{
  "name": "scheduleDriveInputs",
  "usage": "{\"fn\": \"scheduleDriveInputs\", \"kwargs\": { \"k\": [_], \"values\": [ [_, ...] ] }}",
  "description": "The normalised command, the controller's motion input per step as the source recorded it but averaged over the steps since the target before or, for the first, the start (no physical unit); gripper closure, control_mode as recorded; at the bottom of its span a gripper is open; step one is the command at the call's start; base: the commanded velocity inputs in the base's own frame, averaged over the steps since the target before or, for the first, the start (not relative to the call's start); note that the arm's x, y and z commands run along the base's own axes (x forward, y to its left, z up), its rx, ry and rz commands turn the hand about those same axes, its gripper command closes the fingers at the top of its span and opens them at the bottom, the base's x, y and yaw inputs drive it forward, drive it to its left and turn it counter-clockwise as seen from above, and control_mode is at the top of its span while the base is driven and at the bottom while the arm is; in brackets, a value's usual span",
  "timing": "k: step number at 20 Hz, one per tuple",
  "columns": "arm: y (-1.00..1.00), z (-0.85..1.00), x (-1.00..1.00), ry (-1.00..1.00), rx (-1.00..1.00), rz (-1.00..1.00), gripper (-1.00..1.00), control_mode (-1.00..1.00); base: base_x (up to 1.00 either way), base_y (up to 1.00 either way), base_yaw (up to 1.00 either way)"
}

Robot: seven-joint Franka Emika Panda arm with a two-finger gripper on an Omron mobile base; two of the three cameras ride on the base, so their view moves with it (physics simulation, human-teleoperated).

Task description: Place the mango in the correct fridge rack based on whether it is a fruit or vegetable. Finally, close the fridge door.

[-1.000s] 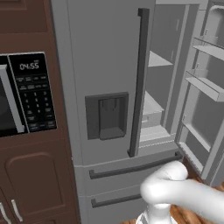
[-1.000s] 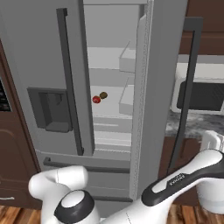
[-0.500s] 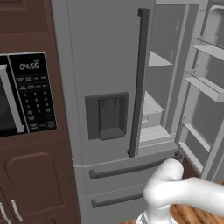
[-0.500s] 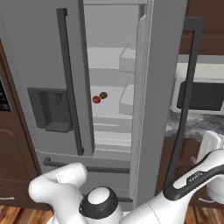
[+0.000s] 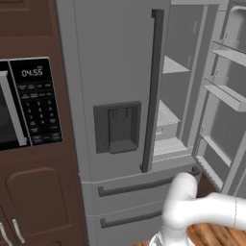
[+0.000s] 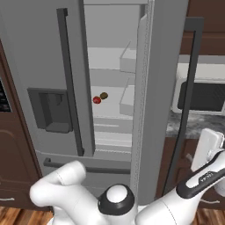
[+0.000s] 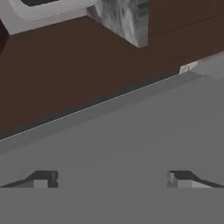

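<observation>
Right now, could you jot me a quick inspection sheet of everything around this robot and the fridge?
Surface: fridge shelf, pale grey, inside the open compartment.
Job's things: mango, small and red, lies on that shelf; fridge door stands open, its dark bar handle facing out.
Clutter: a small dark round item sits just beside the mango; I cannot tell what it is.
Grippers: gripper open, nothing between its fingertips, facing a plain grey surface.
Cables: nothing seen.
Surroundings: closed door with dispenser panel, microwave in brown cabinets, second microwave above a marbled counter, wooden floor.
</observation>
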Motion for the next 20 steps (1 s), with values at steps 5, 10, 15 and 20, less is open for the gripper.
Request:
{"fn": "scheduleDriveInputs", "kwargs": {
  "k": [5, 10, 15, 20],
  "values": [
    [0.47, -0.01, 0.0, 0.0, 0.07, 0.25, -1.0, -1.0, 0.0, 0.0, 0.0],
    [0.83, -0.04, -0.01, -0.03, 0.01, 0.29, -1.0, -1.0, 0.0, 0.0, 0.0],
    [1.0, -0.24, -0.37, -0.29, -0.02, 0.3, -1.0, -1.0, 0.0, 0.0, 0.0],
    [1.0, -0.14, -0.3, -0.39, -0.06, 0.21, -1.0, -1.0, 0.0, 0.0, 0.0]
  ]
}}
